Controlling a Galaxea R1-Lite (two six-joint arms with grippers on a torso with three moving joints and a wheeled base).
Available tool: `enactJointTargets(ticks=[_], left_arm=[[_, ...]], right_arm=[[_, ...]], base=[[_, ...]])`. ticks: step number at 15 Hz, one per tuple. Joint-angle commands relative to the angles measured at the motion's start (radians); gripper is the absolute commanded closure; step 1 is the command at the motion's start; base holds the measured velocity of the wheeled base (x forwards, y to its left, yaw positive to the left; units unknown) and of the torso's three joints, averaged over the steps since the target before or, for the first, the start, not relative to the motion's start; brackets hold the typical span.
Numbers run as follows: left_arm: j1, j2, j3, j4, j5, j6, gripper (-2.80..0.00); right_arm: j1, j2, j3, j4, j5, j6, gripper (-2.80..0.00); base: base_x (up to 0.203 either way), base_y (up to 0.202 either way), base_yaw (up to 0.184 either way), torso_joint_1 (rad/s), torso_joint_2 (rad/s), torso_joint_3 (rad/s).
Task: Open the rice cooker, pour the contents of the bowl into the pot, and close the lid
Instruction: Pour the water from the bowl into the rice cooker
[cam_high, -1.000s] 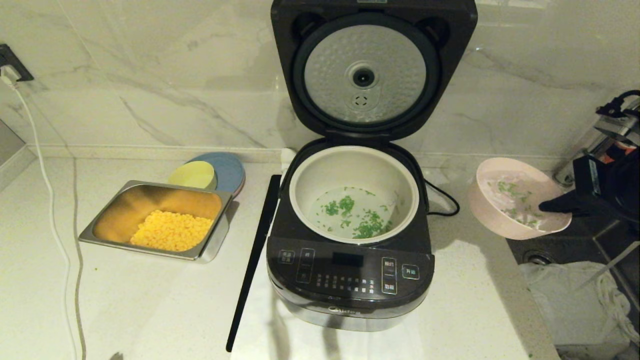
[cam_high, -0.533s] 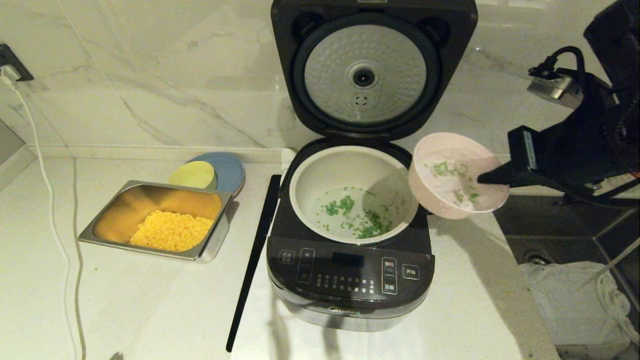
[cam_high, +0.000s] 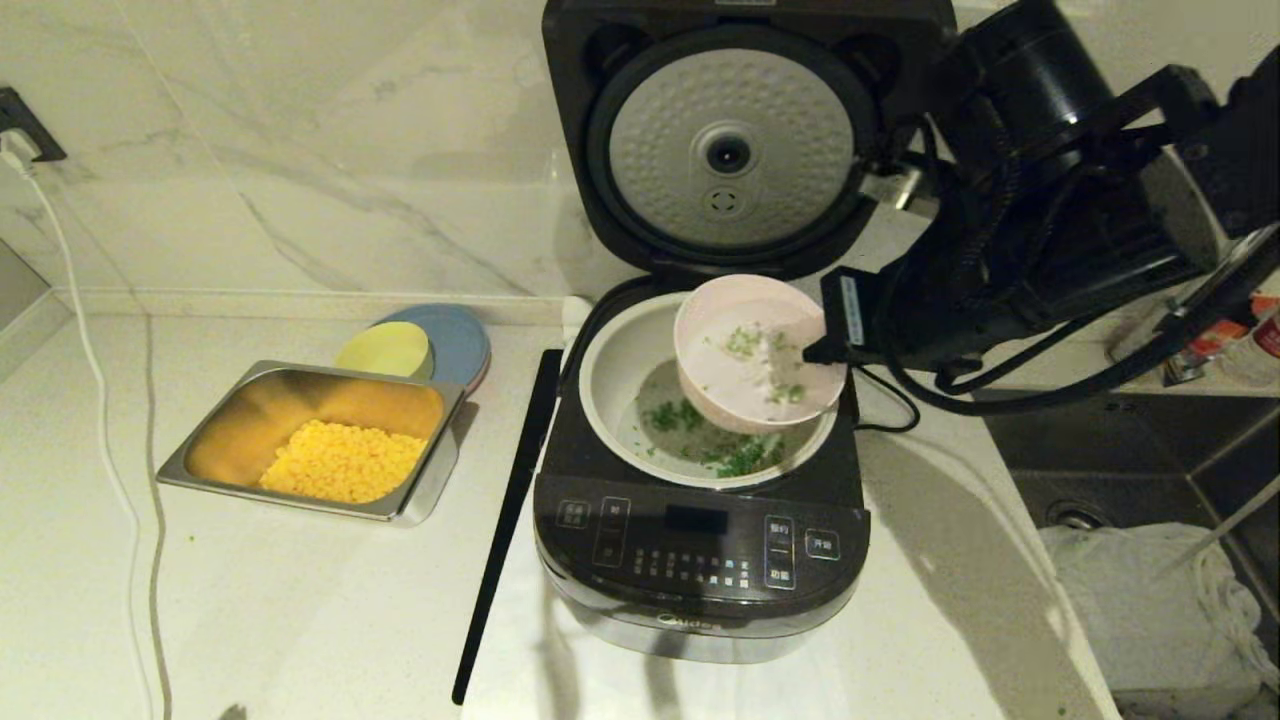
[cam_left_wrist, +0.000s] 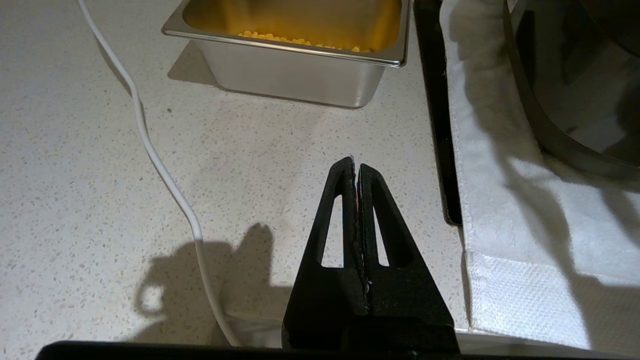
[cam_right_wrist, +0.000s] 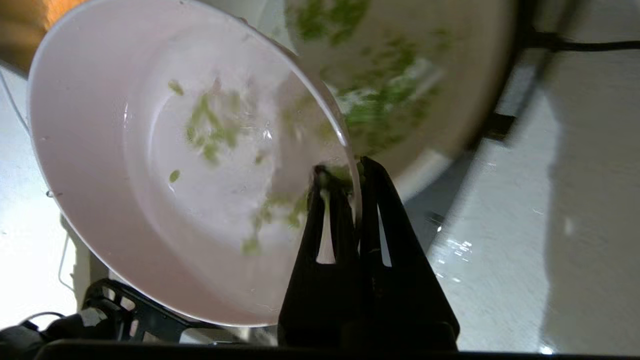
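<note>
One pink bowl (cam_high: 757, 350) with green bits (cam_high: 752, 342) hangs over the pot (cam_high: 612, 370) of the one rice cooker (cam_high: 700, 560) marked "Midea", lid (cam_high: 745, 135) raised. The right gripper (cam_high: 815, 352) pinches the bowl's rim; the left gripper (cam_left_wrist: 357, 165) is closed, empty, left of the cooker. One steel tray (cam_high: 200, 470) further left.

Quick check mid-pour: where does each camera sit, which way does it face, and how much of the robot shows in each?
Head view: on the head, looking forward and down at the rice cooker, open lid and pot; the right arm reaches in.
Left wrist view: behind the shut left end effector, facing the counter and steel tray.
Right wrist view: behind the right end effector, clamped on the rim of the bowl over the pot.
Shared: head and right wrist views both show the bowl and green bits.
</note>
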Motion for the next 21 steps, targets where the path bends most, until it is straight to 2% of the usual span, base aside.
enactJointTargets(ticks=[1,6,8,10,13,15,19,21], left_arm=[[0.0,-0.001,0.009,0.0,0.0,0.001,0.0],[0.0,-0.001,0.009,0.0,0.0,0.0,0.0],[0.0,-0.001,0.009,0.0,0.0,0.0,0.0],[0.0,-0.001,0.009,0.0,0.0,0.001,0.0],[0.0,-0.001,0.009,0.0,0.0,0.0,0.0],[0.0,-0.001,0.009,0.0,0.0,0.0,0.0],[0.0,-0.001,0.009,0.0,0.0,0.001,0.0],[0.0,-0.001,0.009,0.0,0.0,0.001,0.0]], right_arm=[[0.018,0.078,-0.005,-0.02,0.0,0.004,0.0],[0.023,0.128,-0.003,-0.102,-0.005,0.007,0.0],[0.023,0.146,-0.004,-0.117,-0.056,0.006,0.0],[0.023,0.175,-0.003,-0.152,-0.15,0.007,0.0],[0.023,0.194,-0.003,-0.167,-0.194,0.024,0.0],[0.026,0.208,-0.003,-0.183,-0.284,0.022,0.0],[0.087,0.235,-0.001,-0.237,-0.518,-0.008,0.0],[0.113,0.254,0.003,-0.305,-0.654,-0.039,0.0]], base=[[0.0,0.0,0.0,0.0,0.0,0.0],[0.0,0.0,0.0,0.0,0.0,0.0],[0.0,0.0,0.0,0.0,0.0,0.0],[0.0,0.0,0.0,0.0,0.0,0.0],[0.0,0.0,0.0,0.0,0.0,0.0],[0.0,0.0,0.0,0.0,0.0,0.0],[0.0,0.0,0.0,0.0,0.0,0.0],[0.0,0.0,0.0,0.0,0.0,0.0]])
